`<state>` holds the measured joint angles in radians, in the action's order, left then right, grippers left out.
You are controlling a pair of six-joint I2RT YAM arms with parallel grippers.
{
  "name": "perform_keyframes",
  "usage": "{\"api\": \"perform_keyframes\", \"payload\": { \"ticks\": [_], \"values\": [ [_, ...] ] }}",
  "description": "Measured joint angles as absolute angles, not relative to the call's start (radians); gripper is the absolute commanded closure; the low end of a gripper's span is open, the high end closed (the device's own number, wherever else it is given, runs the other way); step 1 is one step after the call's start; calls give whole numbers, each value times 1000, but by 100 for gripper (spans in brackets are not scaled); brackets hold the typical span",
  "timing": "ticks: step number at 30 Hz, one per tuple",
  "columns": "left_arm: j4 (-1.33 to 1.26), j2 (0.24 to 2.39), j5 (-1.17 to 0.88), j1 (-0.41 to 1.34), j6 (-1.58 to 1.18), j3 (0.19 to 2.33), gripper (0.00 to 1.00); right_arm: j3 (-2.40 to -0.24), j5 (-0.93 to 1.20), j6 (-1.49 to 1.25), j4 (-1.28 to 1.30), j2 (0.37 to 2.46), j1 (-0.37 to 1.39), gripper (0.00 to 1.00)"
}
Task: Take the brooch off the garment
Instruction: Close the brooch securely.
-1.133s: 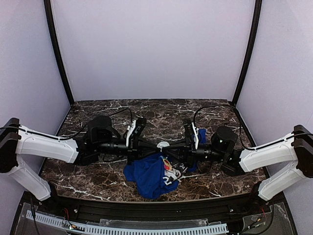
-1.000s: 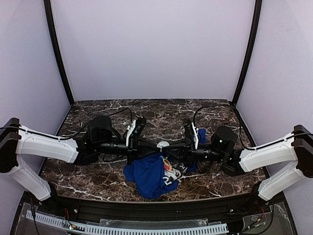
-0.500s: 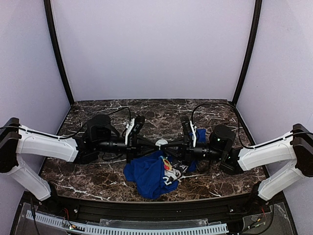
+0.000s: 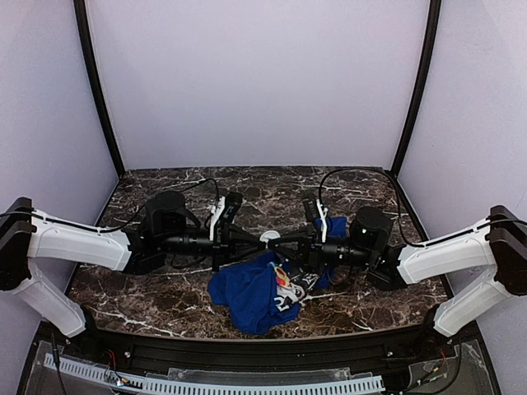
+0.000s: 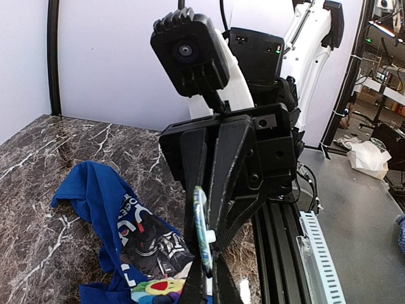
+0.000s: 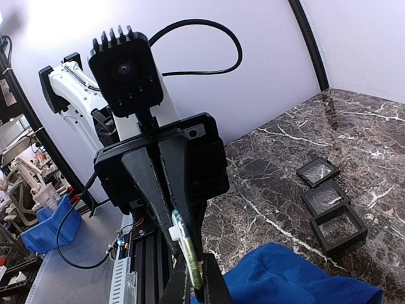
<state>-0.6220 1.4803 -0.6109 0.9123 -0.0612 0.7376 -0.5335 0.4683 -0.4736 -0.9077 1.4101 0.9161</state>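
**A:** Where is the brooch?

**B:** A thin, green-rimmed disc, which I take for the brooch (image 4: 272,239), stands on edge in mid-air. The left hand (image 5: 205,285) and the right hand (image 6: 194,282) meet tip to tip, each closed on it. The blue shirt (image 4: 243,296) lies crumpled just beneath; whether cloth clings to the disc, I cannot tell.

**A:** How should this step go?

**B:** Probably one hand lets go only while the other grips firmly, then lifts clear of the cloth.

**A:** And the surroundings?

**B:** A dark marble worktop (image 4: 272,185), three small square trays (image 6: 326,199) and pale lilac walls (image 4: 263,82).
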Motion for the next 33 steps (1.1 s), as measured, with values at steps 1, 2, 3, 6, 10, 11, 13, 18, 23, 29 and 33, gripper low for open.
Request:
{"api": "perform_keyframes", "payload": {
  "ticks": [1, 2, 3, 6, 10, 11, 13, 18, 23, 29, 33],
  "values": [
    [-621, 1480, -609, 912, -61, 738, 99, -538, 466, -477, -900, 1412, 916, 100],
    [-620, 1480, -607, 909, -61, 738, 99, -543, 463, -480, -893, 1414, 915, 100],
    [-620, 1480, -607, 907, -61, 738, 99, -545, 461, -484, -891, 1416, 915, 100],
    [-617, 1480, -600, 905, -61, 737, 99, -550, 451, -495, -889, 1423, 914, 100],
    [-619, 1480, -591, 905, -62, 735, 99, -550, 447, -508, -890, 1423, 914, 100],
    [-622, 1480, -589, 905, -62, 733, 99, -550, 445, -511, -891, 1423, 914, 100],
    [-628, 1480, -585, 906, -64, 729, 99, -550, 444, -517, -890, 1423, 914, 100],
    [-643, 1480, -582, 907, -71, 724, 99, -548, 442, -535, -897, 1423, 914, 100],
    [-651, 1480, -579, 908, -76, 723, 99, -546, 436, -548, -905, 1423, 914, 100],
    [-652, 1480, -572, 908, -80, 723, 99, -545, 425, -564, -916, 1430, 914, 100],
    [-653, 1480, -566, 908, -80, 723, 99, -545, 418, -573, -921, 1433, 914, 100]
  ]
}}
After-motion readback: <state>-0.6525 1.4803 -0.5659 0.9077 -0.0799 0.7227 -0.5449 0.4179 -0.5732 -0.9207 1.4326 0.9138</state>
